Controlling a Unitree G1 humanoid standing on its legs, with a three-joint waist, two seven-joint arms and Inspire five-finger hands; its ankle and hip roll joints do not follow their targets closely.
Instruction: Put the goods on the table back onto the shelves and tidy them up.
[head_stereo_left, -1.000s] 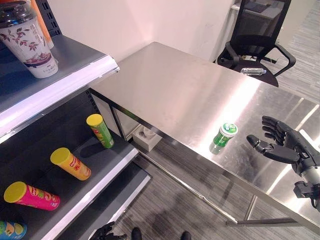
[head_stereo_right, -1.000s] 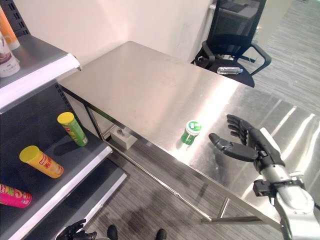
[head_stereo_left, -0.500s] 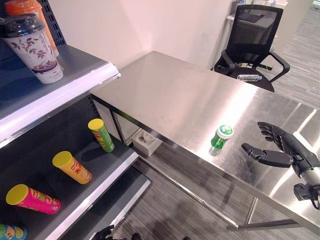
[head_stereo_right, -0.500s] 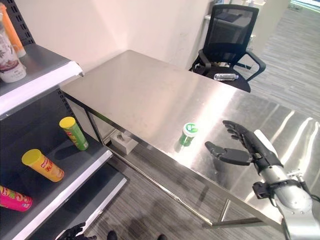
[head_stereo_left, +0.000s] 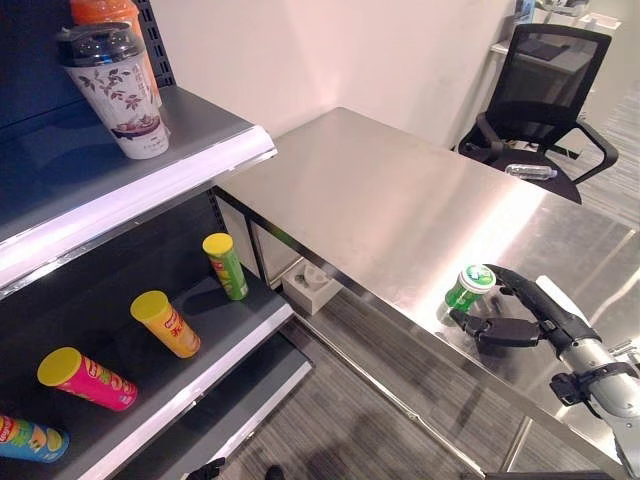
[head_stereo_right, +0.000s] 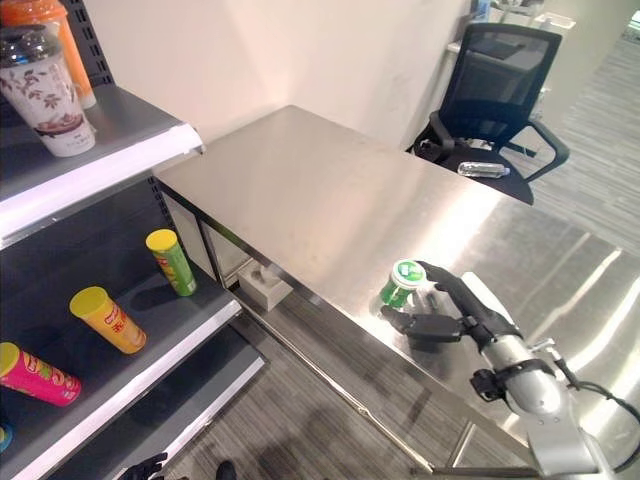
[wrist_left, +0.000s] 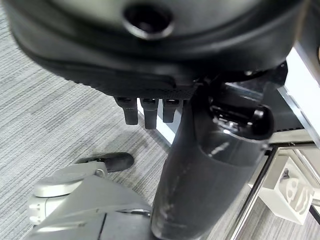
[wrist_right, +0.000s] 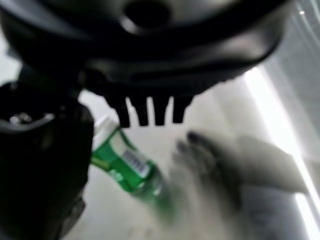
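A small green bottle with a white-and-green cap (head_stereo_left: 468, 288) stands upright near the front edge of the steel table (head_stereo_left: 380, 200). My right hand (head_stereo_left: 525, 315) reaches in from the right, open, its fingers (head_stereo_right: 447, 283) behind the bottle and its thumb (head_stereo_right: 412, 325) in front, close on both sides. In the right wrist view the bottle (wrist_right: 125, 162) shows in the gap past the fingers. My left hand (head_stereo_right: 146, 466) hangs low by the floor with relaxed fingers (wrist_left: 145, 111). The shelf unit (head_stereo_left: 200, 165) stands to the left.
The upper shelf bears a flowered cup (head_stereo_left: 115, 90) and an orange bottle (head_stereo_left: 110, 12). Several snack tubes lie on the lower shelf: green (head_stereo_left: 225, 265), orange (head_stereo_left: 165, 323), pink (head_stereo_left: 85, 378). A white box (head_stereo_left: 312, 285) sits under the table. A black chair (head_stereo_left: 545, 95) holds a clear bottle (head_stereo_left: 530, 171).
The camera has shifted. My right hand has moved left along the table up to the green bottle, which now stands between thumb and fingers. The bottle has not moved.
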